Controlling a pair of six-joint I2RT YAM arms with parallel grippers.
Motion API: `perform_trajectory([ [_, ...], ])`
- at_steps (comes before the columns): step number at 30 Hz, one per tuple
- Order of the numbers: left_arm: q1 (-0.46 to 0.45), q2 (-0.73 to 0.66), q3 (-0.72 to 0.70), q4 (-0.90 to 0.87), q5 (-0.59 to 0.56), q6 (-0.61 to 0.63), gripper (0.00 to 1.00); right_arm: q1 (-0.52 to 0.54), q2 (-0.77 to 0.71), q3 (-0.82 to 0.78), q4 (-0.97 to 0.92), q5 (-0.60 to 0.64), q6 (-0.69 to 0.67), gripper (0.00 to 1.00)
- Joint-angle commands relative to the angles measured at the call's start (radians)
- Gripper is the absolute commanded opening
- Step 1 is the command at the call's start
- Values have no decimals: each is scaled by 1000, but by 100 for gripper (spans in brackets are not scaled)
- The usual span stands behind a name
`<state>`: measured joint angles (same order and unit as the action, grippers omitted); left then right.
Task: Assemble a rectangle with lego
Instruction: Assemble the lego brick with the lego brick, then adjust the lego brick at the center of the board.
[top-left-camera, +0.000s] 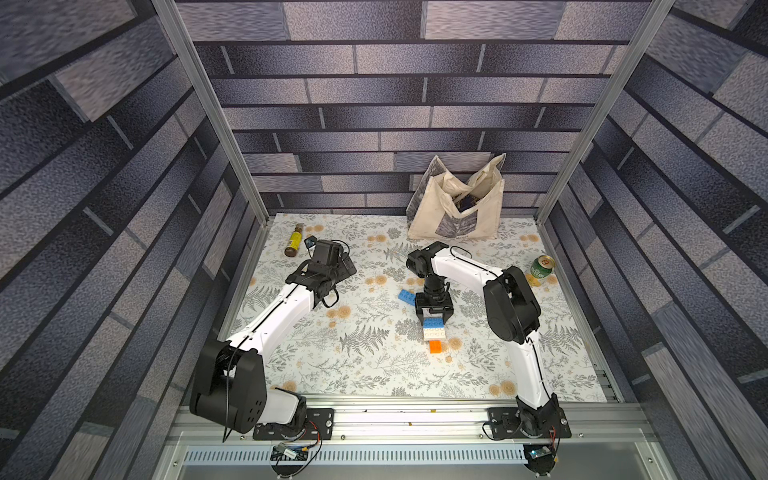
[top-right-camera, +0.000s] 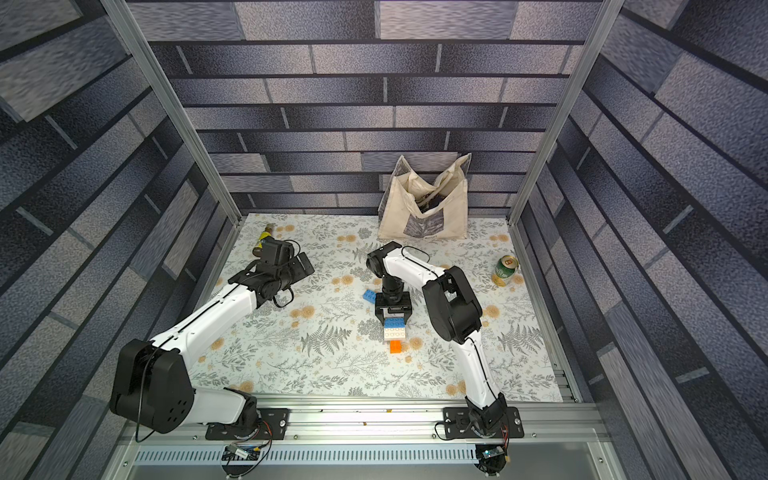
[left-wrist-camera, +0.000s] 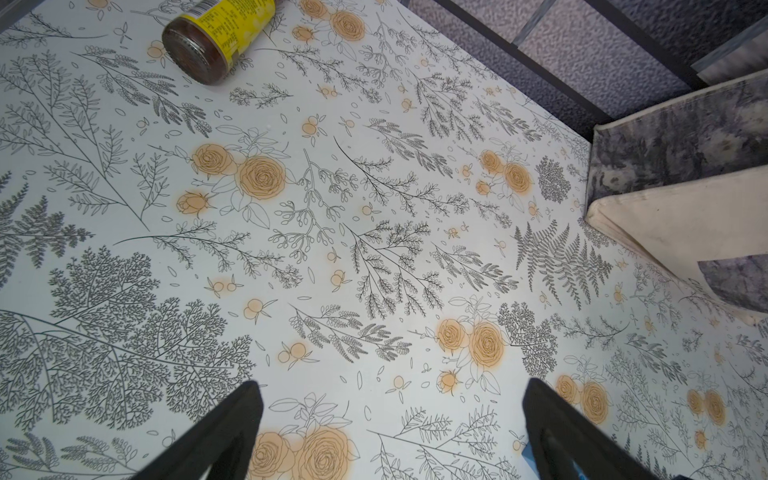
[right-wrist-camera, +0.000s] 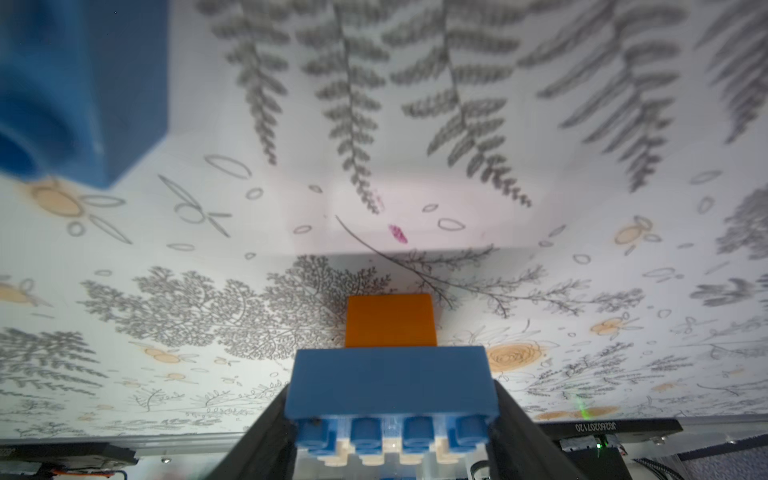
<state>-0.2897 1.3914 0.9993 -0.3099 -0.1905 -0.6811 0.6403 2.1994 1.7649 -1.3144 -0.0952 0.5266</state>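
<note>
Slippage threatens: right gripper (top-left-camera: 433, 320), half-closed on the blue studded plastic brick (right-wrist-camera: 390, 382) beside the white brick mid-table, may skew it; left gripper (left-wrist-camera: 392, 384) gapes empty, well apart.

Blue-white-orange group (top-left-camera: 434, 332) mid-mat; loose blue brick (top-left-camera: 406, 297) near

Matt plastic lego (right-wrist-camera: 390, 382), smooth printed table cover (left-wrist-camera: 374, 166), cloth bag (top-left-camera: 457, 220), glossy glass jar (left-wrist-camera: 199, 54), metal can (top-left-camera: 542, 268).

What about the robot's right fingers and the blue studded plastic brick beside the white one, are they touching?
Touching. The right wrist view shows the right fingers pressed against both ends of the blue studded plastic brick.
</note>
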Motion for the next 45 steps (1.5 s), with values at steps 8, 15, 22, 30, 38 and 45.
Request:
perform_trajectory([
  [8,7,13,35,-22,-14,17,100,-12,23,-53,238,152,-3,42],
  [15,7,32,50,-24,-1,21,100,-8,-47,-60,231,159,-11,81],
  [22,7,32,62,-27,-7,27,100,-4,-82,21,206,154,-24,93],
  [30,14,29,68,-29,-15,31,100,-5,81,283,201,89,-43,80],
  [38,21,3,56,-37,-24,31,100,-7,292,558,156,13,-49,74],
  [45,21,-4,41,-35,-29,19,100,6,291,501,186,-57,-47,67],
])
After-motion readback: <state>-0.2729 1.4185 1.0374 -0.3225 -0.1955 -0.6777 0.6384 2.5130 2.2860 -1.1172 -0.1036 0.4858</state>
